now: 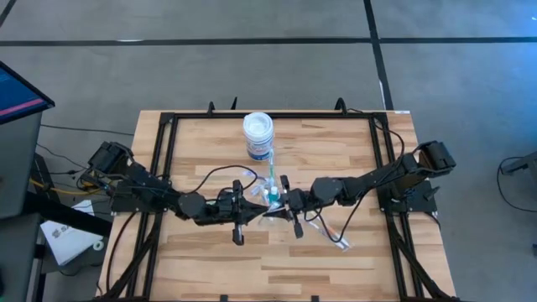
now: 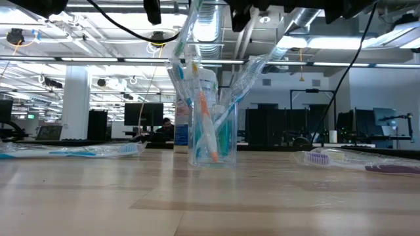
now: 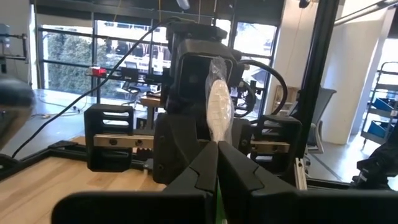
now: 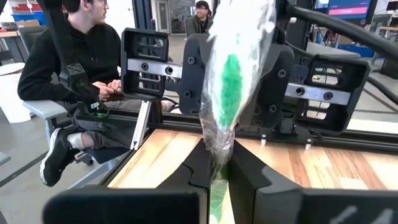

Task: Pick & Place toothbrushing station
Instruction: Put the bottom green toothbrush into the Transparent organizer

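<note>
A small clear cup (image 2: 213,141) stands on the wooden table (image 1: 210,268) at its middle, with several wrapped toothbrushes (image 2: 209,124) standing in it, heads up. Both arms meet above the cup (image 1: 273,198). My left gripper (image 3: 217,155), coming from the table's left (image 1: 254,203), is shut on a wrapped toothbrush with a white head (image 3: 219,106). My right gripper (image 4: 219,163), coming from the right (image 1: 289,201), is shut on a wrapped green toothbrush (image 4: 231,81). In the low view only the grippers' undersides show at the top edge. My left gripper pinches the wrapped toothbrush's shaft below the white head (image 3: 218,140) between its two fingers. The fingers come level from the table's left, across the brush. The brush stands nearly upright, head above the fingers; its lower end is hidden by the fingers. My right gripper pinches the wrapped green toothbrush by its shaft under the head (image 4: 221,146) between its two fingers, wrapper and all. The fingers come level from the table's right and lie across the brush. The brush stands upright, head up; its lower part is hidden behind the fingers.
A white round jar with a blue label (image 1: 258,134) stands just beyond the cup. Wrapped toothbrushes lie flat on the table to the right (image 2: 341,157) (image 1: 331,235) and to the left (image 2: 72,151). A seated person (image 4: 68,68) shows beyond the table's left side.
</note>
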`<state>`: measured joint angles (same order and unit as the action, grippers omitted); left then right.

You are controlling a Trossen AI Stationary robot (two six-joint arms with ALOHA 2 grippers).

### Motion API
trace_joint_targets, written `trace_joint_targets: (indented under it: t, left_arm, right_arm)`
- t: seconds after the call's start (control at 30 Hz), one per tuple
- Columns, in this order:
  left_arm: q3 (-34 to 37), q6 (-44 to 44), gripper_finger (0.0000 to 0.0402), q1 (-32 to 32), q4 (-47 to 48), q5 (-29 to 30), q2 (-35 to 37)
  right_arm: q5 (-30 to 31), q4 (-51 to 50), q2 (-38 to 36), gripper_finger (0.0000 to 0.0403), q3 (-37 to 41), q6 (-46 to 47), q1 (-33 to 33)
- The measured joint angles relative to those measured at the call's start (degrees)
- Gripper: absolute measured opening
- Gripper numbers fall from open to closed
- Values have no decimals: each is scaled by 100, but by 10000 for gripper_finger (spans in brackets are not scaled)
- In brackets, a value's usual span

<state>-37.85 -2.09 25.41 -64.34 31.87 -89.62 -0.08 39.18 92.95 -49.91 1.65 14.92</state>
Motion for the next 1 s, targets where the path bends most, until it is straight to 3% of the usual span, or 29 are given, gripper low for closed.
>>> trace_joint_targets:
  t: [0.23, 0.57, 1.0]
  left_arm:
    - [48, 31, 1, 17, -2, 57, 133]
    - [667, 7, 1, 190, 44, 34, 778]
    - [723, -137, 1, 195, 39, 25, 826]
  right_arm:
    - [-17, -187, 0, 21, 0, 29, 7]
    - [-12, -501, -64, 18, 2, 28, -11]
    - [173, -1382, -409, 18, 2, 74, -149]
